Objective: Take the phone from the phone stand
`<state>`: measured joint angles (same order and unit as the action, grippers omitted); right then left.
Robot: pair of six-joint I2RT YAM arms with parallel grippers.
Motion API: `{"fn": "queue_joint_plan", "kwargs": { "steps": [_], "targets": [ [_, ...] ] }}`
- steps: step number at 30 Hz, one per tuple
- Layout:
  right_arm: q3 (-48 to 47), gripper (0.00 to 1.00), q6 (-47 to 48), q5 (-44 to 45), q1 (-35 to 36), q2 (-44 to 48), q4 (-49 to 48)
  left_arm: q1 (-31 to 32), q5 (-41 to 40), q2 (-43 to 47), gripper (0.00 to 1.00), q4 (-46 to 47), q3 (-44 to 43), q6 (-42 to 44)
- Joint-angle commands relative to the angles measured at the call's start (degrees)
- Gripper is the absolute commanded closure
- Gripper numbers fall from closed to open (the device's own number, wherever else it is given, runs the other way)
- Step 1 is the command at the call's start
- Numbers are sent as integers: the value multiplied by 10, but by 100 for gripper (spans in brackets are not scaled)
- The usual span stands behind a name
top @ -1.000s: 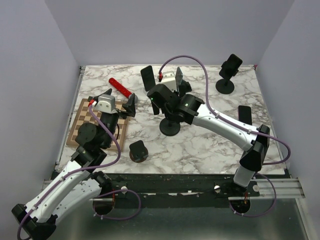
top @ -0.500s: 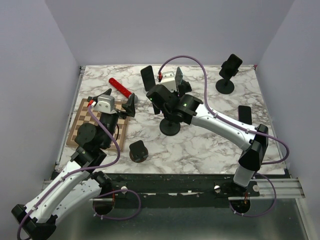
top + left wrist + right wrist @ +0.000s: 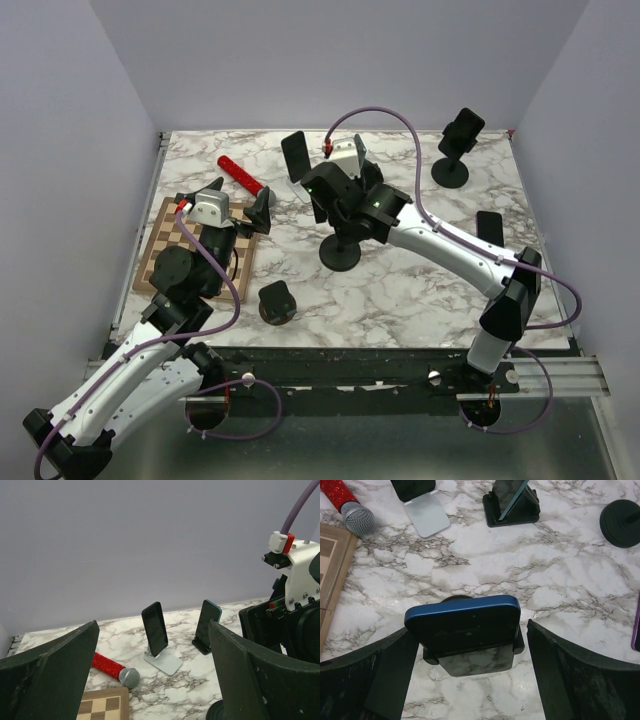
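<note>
Straddling the phone [image 3: 462,625], the right gripper [image 3: 470,635] has its fingers spread wide, one off each short end of the handset. Whether the left finger [image 3: 395,665] touches that end cannot be told; a thin strip of marble shows beside the right one.

The phone sits sideways in the phone stand [image 3: 470,660], near the middle of the table [image 3: 570,580]. Its long axis runs straight across the gap from finger to finger, one long edge up toward the wrist camera, the other down in the cradle.

Bare marble lies around the stand. Beyond it, toward the back wall, stand a silver stand [image 3: 425,515] and a black stand [image 3: 512,502], each with its own handset, both well apart from the grip. A red microphone [image 3: 350,505] and the chessboard [image 3: 330,565] lie off to the left, a round black base [image 3: 622,522] to the right.

The left gripper [image 3: 152,630] hangs over the chessboard, jaws wide apart, holding nothing.
</note>
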<state>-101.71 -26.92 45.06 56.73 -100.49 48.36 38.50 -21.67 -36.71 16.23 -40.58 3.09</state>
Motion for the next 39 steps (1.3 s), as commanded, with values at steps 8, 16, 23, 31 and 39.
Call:
{"fn": "queue_joint_plan", "kwargs": {
  "steps": [8, 16, 23, 31, 39],
  "targets": [
    [16, 12, 10, -30, -28, 13, -22, 4, 0, 2, 1, 6, 4, -7],
    [-21, 13, -35, -23, -26, -18, 32, 4, 4, 0, 1, 3, 3, -10],
    [-89, 8, -110, 43, -21, -60, 132, 4, 11, -2, 1, 0, 0, -15],
    [-99, 12, -138, 48, -19, -70, 141, 3, 11, -1, 1, -2, -1, -17],
    [-110, 17, -138, 55, -16, -84, 145, 3, 12, 0, 1, -3, -1, -18]
  ]
}}
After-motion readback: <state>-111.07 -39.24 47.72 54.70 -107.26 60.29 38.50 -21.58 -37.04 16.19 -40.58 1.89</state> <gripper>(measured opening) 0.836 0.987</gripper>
